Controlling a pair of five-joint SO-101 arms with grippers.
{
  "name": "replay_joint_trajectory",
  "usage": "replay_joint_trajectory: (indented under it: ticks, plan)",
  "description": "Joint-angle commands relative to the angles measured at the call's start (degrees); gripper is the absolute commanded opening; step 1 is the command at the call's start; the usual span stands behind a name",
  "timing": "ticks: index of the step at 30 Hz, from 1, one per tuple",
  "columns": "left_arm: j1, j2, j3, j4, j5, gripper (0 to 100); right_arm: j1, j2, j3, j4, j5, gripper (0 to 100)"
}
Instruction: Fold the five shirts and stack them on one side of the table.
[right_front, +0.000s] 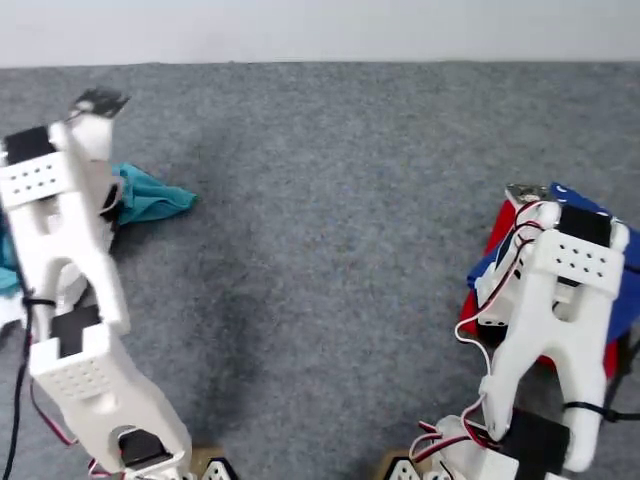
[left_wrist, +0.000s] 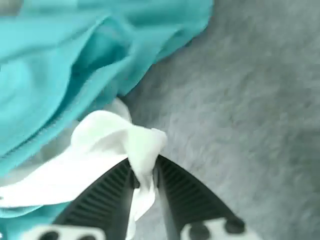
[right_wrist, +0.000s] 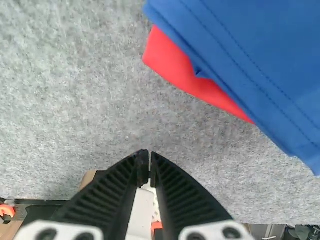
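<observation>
Your left gripper has its jaws pinched on a bunched fold of the white shirt, and the cloth rises in a soft peak just past the tips. That white shirt lies against the teal shirt, which is crumpled and covers part of it. Both sit at the far left of the grey counter. From above, you see a teal corner poking out from behind the left arm toward the middle of the counter. Your right gripper is drawn together with nothing between its jaws, and it hangs over bare counter near the corner of the red shirt. The blue shirt lies flat on top of the red one, and red edges show from beneath it. This pair sits at the right side of the counter, partly under the right arm.
</observation>
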Motion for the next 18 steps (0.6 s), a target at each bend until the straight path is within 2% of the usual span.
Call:
replay_joint_trajectory:
  ticks: [1, 7, 10, 15, 18]
  plan:
    - [8.4, -8.6, -3.5, 1.7, 2.7, 1, -0.5, -2.4, -0.4, 2.2, -0.6, 0.9]
    - [19.0, -19.6, -3.7, -0.6, 10.5, 1, -0.5, -2.4, -0.4, 2.2, -0.4, 0.9]
    - [19.1, -24.5, -3.7, -4.8, 13.7, 1, -0.5, -2.4, -0.4, 2.2, -0.4, 0.9]
    - [17.5, -32.7, -3.8, -11.9, 15.2, 1, -0.5, -2.4, -0.4, 2.2, -0.4, 0.9]
    - [21.0, -36.0, -3.4, -12.3, 14.9, 1, -0.5, -2.4, -0.4, 2.1, -0.4, 0.9]
